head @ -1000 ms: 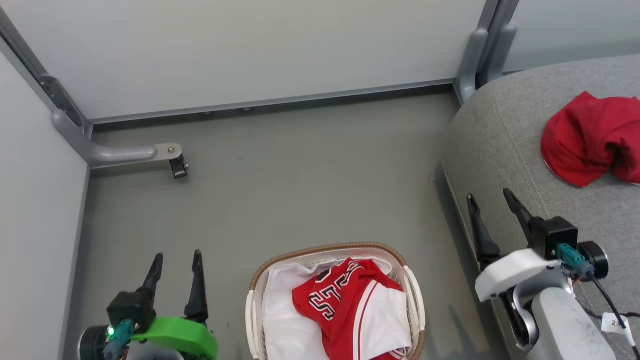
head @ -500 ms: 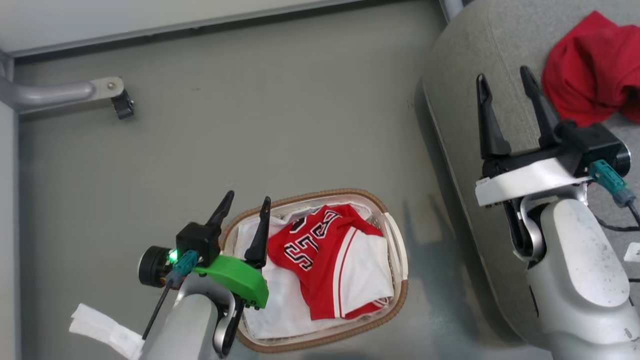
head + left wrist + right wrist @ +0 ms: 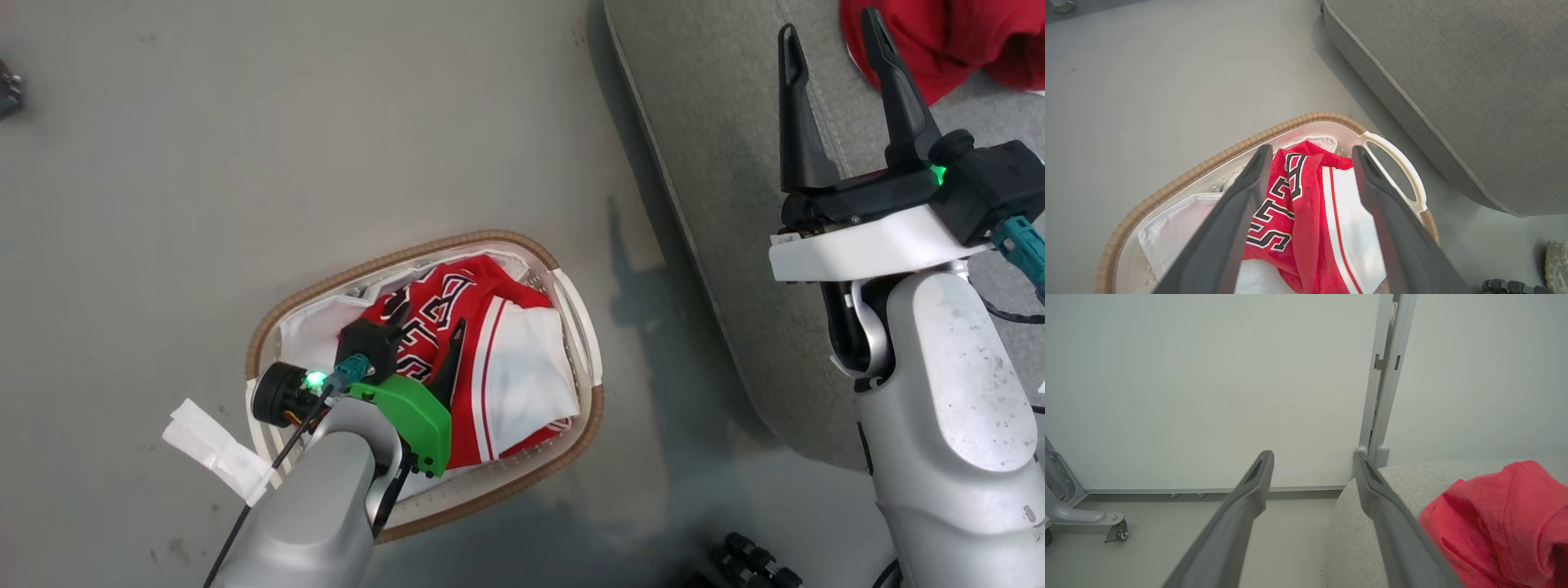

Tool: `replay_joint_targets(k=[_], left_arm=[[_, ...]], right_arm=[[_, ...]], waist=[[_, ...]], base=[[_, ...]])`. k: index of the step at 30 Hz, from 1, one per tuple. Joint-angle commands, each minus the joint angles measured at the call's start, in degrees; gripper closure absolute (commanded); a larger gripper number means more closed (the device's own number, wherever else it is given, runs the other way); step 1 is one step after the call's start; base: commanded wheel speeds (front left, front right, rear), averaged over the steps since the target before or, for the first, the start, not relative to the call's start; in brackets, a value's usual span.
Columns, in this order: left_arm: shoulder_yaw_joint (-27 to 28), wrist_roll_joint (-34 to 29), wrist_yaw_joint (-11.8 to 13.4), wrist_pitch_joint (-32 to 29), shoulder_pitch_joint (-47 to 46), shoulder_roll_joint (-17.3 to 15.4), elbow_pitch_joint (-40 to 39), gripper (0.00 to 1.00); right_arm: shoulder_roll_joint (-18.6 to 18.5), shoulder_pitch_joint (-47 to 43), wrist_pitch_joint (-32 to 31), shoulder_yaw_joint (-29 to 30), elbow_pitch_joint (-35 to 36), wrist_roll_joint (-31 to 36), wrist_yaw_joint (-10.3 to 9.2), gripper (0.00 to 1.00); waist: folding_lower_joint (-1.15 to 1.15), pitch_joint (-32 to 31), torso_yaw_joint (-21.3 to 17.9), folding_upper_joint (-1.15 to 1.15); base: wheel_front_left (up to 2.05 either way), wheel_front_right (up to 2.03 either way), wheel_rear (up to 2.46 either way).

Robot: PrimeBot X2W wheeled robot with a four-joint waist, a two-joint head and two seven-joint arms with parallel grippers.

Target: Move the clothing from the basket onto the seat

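Observation:
The basket (image 3: 367, 263), white with a brown woven rim, stands on the grey floor left of the seat (image 3: 718, 163). In it lies the clothing, a red and white jersey (image 3: 506, 367) with dark lettering, on a thin white liner (image 3: 1171, 232). My left gripper (image 3: 430, 317) hangs open just above the jersey (image 3: 1298, 212), its fingers straddling the lettered red part inside the basket's rim (image 3: 1208, 163). Over the seat's edge my right gripper (image 3: 829, 23) is open and empty. A crumpled red garment (image 3: 963, 33) rests on the seat beside it, seen as the garment (image 3: 1494, 522) on the cushion (image 3: 1425, 477).
White partition panels (image 3: 1208, 375) with a grey post (image 3: 1384, 375) close off the far side. A caster foot (image 3: 1114, 531) sticks out onto the floor. A white tag (image 3: 212, 449) hangs from my left arm's cable. Some dark object (image 3: 751, 563) lies on the floor near my base.
The head camera has tilted down. My left gripper has gone from the basket's left rim to over the jersey inside it, still open. The right gripper stays open over the seat.

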State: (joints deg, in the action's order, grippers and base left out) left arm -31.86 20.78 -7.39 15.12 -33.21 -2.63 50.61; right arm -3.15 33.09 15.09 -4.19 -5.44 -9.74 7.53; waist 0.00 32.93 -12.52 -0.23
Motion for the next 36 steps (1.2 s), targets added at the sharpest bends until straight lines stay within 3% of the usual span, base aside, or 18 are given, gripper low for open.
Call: replay_joint_targets(k=[1, 11, 27, 28, 29, 36], left_arm=[[-0.77, 0.6, -0.14, 0.04, -2.3, -0.71, 1.61, 0.0], [-6.32, 4.1, -0.14, 0.04, -9.95, -1.98, 13.1, 0.0], [-11.07, 5.96, -0.14, 0.05, -16.28, -0.98, 18.21, 0.0], [-11.26, 5.99, -0.14, 0.04, -16.29, -0.99, 17.82, 0.39], [-11.48, 6.07, -0.15, 0.04, -16.25, -0.98, 17.23, 1.0], [-10.62, 7.33, -0.15, 0.04, -14.57, -2.47, 12.95, 1.0]], right_arm=[[0.13, 0.9, 0.08, -0.08, 0.68, -0.28, -0.08, 0.0], [0.21, 2.15, 0.08, -0.12, 3.41, -1.41, -0.08, 0.0], [0.17, 1.19, 0.08, 1.02, 5.0, 0.35, -0.08, 0.0], [0.17, 1.25, 0.08, 0.94, 4.99, 0.31, -0.08, 0.0], [0.17, 1.35, 0.08, 0.8, 4.95, 0.4, -0.08, 0.0], [0.13, 2.56, 0.08, -0.07, 3.65, 0.02, -0.08, 0.0]], waist=[[0.0, 6.64, -5.09, 0.23], [0.0, 13.31, -6.97, 0.23], [0.0, 16.33, -5.66, 0.23], [0.0, 16.32, -5.6, 0.23], [0.0, 16.3, -5.54, 0.23], [0.0, 14.58, -4.99, 0.23]], base=[[0.0, 0.0, 0.0], [0.0, 0.0, 0.0], [0.0, 0.0, 0.0], [0.0, 0.0, 0.0], [0.0, 0.0, 0.0], [0.0, 0.0, 0.0]])
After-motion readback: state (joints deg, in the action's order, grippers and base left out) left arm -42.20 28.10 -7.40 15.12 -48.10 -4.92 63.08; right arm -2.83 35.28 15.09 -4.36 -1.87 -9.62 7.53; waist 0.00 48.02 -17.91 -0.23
